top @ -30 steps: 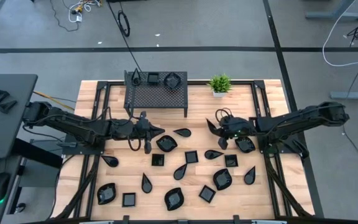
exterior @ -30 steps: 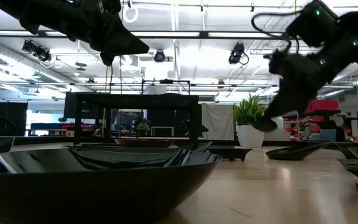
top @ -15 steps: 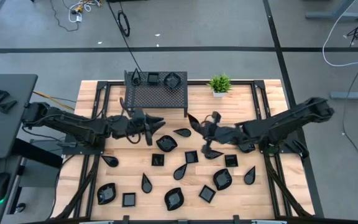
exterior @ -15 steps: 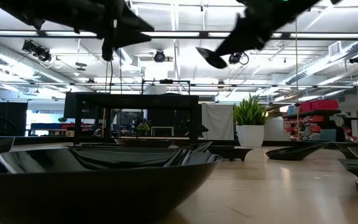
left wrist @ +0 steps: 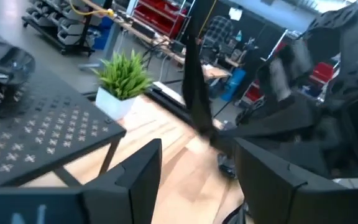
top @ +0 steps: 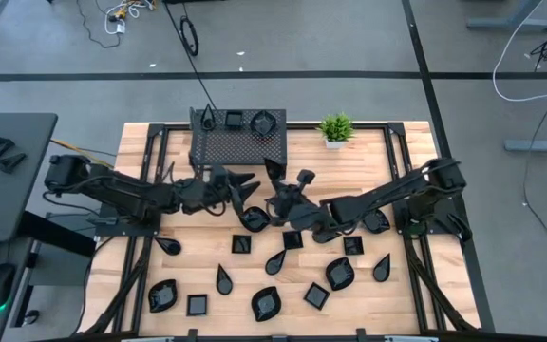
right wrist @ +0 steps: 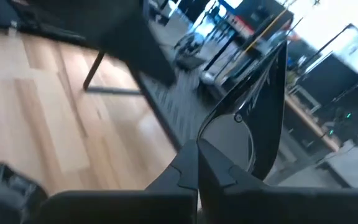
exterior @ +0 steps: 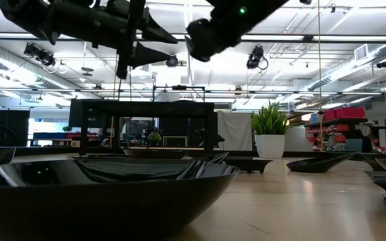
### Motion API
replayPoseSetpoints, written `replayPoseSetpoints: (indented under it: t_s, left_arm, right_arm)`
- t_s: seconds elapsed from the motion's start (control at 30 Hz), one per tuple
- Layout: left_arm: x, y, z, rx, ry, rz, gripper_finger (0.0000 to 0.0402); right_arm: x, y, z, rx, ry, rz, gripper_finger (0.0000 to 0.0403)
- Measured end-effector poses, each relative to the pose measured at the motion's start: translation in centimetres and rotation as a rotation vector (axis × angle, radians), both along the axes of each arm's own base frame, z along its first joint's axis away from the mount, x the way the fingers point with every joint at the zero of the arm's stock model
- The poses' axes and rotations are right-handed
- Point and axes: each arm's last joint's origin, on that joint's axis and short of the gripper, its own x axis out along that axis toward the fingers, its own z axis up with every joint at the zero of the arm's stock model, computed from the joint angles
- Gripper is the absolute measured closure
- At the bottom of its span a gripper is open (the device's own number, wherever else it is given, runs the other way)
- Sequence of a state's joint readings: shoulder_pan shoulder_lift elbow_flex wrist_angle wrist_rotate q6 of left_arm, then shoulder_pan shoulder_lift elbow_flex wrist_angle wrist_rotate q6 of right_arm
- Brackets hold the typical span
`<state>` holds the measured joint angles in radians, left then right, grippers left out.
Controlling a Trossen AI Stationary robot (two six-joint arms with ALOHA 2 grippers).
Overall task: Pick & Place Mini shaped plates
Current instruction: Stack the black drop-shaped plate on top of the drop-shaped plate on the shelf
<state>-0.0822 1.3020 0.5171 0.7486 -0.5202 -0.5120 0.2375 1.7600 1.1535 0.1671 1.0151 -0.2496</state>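
My right gripper reaches far toward the table's left and is shut on one glossy black teardrop plate, held in the air just in front of the black mesh rack. My left gripper is open and empty right beside it, its fingers stopping short of the plate's thin edge. Three small plates rest on the rack's top. Many more black mini plates lie flat on the wooden table. My right gripper pinches the teardrop plate's rim at its rounded end between its two shut fingers. The plate stands on edge beyond the fingertips, its pointed tip away from the gripper. It is lifted clear of the table and the rack.
A small green potted plant stands at the far edge, right of the rack. Loose plates cover the table's middle and near part. The two arms nearly meet in front of the rack. Bare wood shows right of the plant.
My right gripper has risen and swung toward the table's left with the teardrop plate, from low over the right-hand plates to a spot in front of the rack beside my left gripper. My left gripper has edged toward the right.
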Motion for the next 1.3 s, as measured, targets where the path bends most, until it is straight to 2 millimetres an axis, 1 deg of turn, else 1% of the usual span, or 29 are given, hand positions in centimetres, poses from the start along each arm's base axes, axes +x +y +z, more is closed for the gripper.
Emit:
replayPoseSetpoints:
  t_s: [0.17,0.47,0.7,0.8,1.03,1.17,1.3]
  left_arm:
    - [0.7,0.0,-0.3,0.002,-0.051,0.011,0.0216]
    - [0.9,0.4,-0.1,0.022,-0.112,0.062,0.022]
    - [1.0,0.4,0.2,0.061,-0.108,0.065,0.022]
    - [1.4,0.6,0.9,0.085,-0.111,0.07,0.0218]
    - [2.2,1.2,1.3,0.089,-0.028,0.109,0.0201]
    - [2.2,1.3,1.3,0.089,-0.026,0.117,0.0218]
    - [2.2,1.3,1.3,0.09,-0.026,0.116,0.0254]
  right_arm:
    - [0.9,0.2,0.5,-0.069,-0.015,0.028,0.0403]
    - [1.0,-0.4,0.7,-0.088,-0.007,0.024,0.0403]
    - [1.2,-1.0,0.7,-0.093,0.008,0.038,0.0403]
    - [1.3,-1.2,0.7,-0.088,0.01,0.057,0.0403]
    - [1.3,-1.2,0.7,-0.093,0.014,0.054,0.0403]
    - [1.3,-1.2,0.7,-0.094,0.014,0.053,0.0403]
    - [1.3,-1.2,0.7,-0.094,0.014,0.053,0.0403]
